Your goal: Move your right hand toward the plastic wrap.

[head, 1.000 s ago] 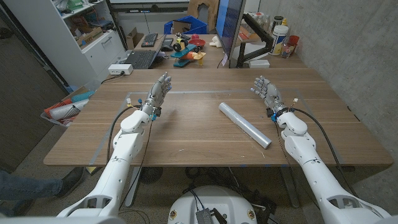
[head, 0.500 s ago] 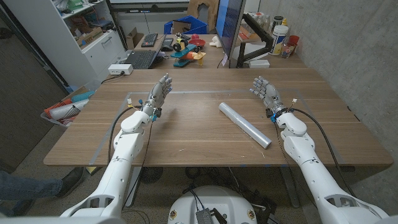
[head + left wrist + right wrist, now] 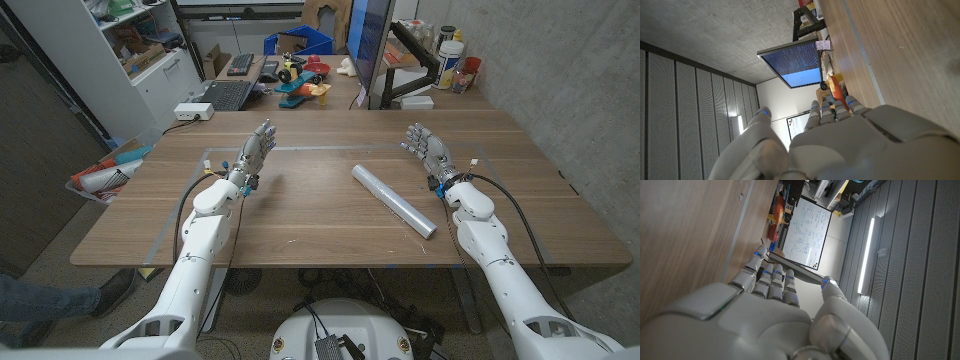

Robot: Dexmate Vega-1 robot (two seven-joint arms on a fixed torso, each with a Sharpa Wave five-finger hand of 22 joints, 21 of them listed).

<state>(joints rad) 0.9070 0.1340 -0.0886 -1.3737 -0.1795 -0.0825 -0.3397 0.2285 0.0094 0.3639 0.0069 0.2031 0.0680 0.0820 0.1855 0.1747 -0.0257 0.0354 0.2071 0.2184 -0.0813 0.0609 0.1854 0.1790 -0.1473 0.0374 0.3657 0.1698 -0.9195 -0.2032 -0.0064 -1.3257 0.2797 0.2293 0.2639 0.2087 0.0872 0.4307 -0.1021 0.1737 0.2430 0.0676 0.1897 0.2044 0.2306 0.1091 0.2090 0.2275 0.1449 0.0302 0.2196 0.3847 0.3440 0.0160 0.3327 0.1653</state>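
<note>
The plastic wrap, a long clear-wrapped silvery roll (image 3: pixel 393 200), lay on the brown wooden table (image 3: pixel 300 215) a little right of centre, angled from about ten o'clock down to four o'clock, its near end pointing toward the robot's right forearm. Nothing touched it.

The right hand (image 3: pixel 428 150), white and grey, hung over the table at roughly two o'clock from the roll's middle, near it but plainly apart. Its fingers (image 3: pixel 414 135) were stretched out and a little apart, holding nothing. In the right wrist view that hand (image 3: pixel 760 310) showed its palm side with the fingers reaching out side by side along the wood, nothing between them.

Over on the other side, the left hand (image 3: pixel 254 152) stood well apart from the roll at about ten o'clock, fingers extended and slightly spread, empty as well; the left wrist view showed its palm side the same way.

Judged from this, the reach looked barely under way: the gap between right hand and roll was yet to be closed. The move left, I'd say, was a short sweep inward and toward the robot, to bring the palm beside the roll.
</note>
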